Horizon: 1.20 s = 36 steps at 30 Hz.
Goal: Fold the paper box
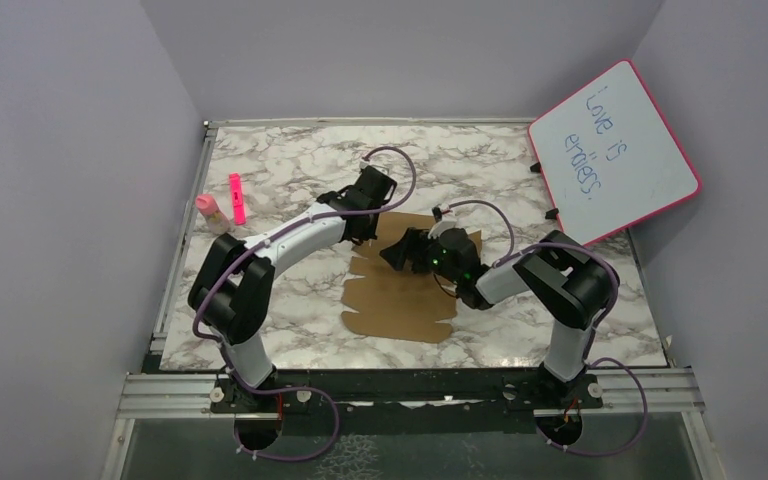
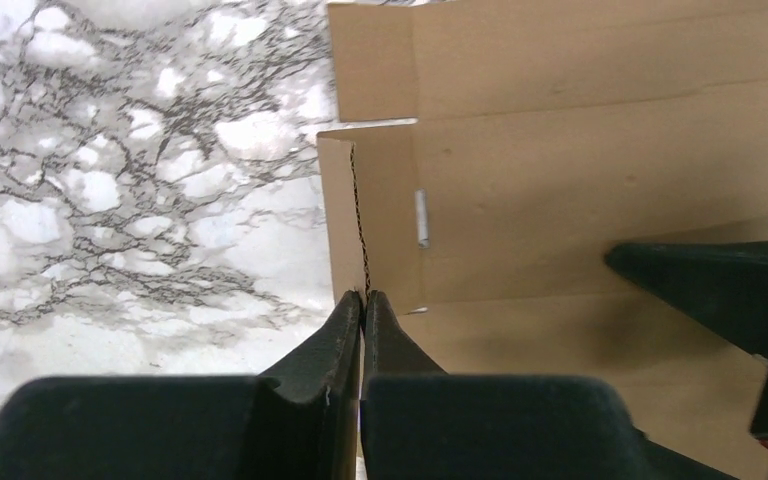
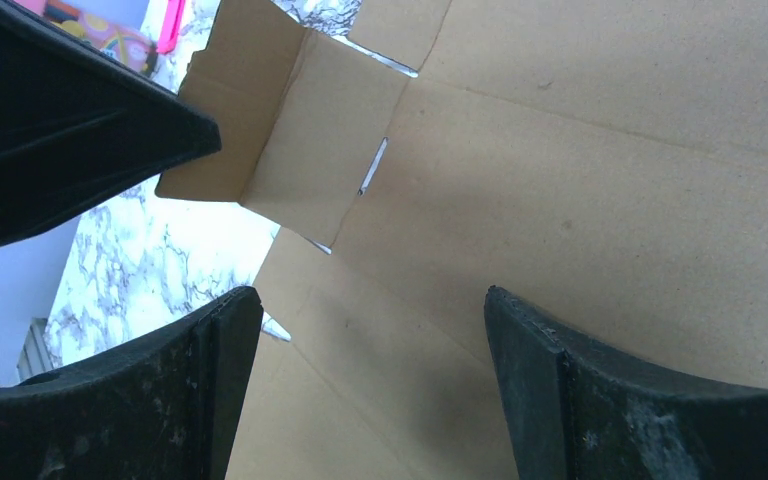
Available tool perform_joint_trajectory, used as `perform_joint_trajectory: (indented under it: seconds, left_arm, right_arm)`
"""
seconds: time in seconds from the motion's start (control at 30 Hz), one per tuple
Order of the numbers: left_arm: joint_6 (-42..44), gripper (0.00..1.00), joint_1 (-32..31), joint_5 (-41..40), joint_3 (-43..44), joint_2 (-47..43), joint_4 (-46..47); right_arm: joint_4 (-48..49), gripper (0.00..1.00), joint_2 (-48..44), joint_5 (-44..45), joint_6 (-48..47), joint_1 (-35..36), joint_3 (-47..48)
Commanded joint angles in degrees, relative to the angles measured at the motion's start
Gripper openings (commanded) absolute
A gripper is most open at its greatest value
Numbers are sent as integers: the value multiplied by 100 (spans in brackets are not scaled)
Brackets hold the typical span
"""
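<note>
Top external view: the paper box [image 1: 400, 305] lies as a mostly flat die-cut sheet at the middle of the marble desk [image 1: 290, 165].
Left pincer [image 2: 364, 300]: clenched on the edge of a side flap [image 3: 260, 130] at the sheet's 11 o'clock corner; that flap stands raised.
Right pincer [image 3: 368, 297]: released, jaws wide, over the main panel [image 3: 610, 180], reaching in from 3 o'clock.
Step in hand: creasing the first side flap, by my reading; everything else looks unfolded.
Next move: you'll want to pin the panel beside the crease, then swing the flap upright without tearing it.
</note>
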Motion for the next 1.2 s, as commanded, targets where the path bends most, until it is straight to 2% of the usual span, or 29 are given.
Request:
perform_joint_trajectory:
  seconds: [0.0,0.2,0.43,0.53,0.67,0.77,0.9,1.03,1.17]
  left_arm:
    - [11,2,-496,-203,439,266,-214]
    - [54,5,-824,-451,733,607,-412]
    - [37,11,-984,-373,960,703,-427]
    - [80,20,-980,-503,962,564,-445]
    - [100,41,-910,-615,917,238,-471]
    - [86,55,-732,-601,794,-94,-486]
    - [18,67,-419,-468,435,-638,-481]
    - [-154,70,165,283,-238,-1204,-256]
    - [-413,70,819,1278,-1149,-1666,343]
  right_arm:
    - [125,88,307,36,342,19,-226]
    - [211,87,338,85,363,24,-285]
    - [297,87,305,109,332,19,-335]
    - [285,87,213,131,238,21,-354]
    - [177,88,32,156,80,25,-352]
    - [68,88,-203,177,-46,20,-367]
    - [-181,88,-551,292,-281,20,-374]
    - [-460,88,-832,391,-440,19,-392]
    - [-532,88,-853,398,-533,18,-444]
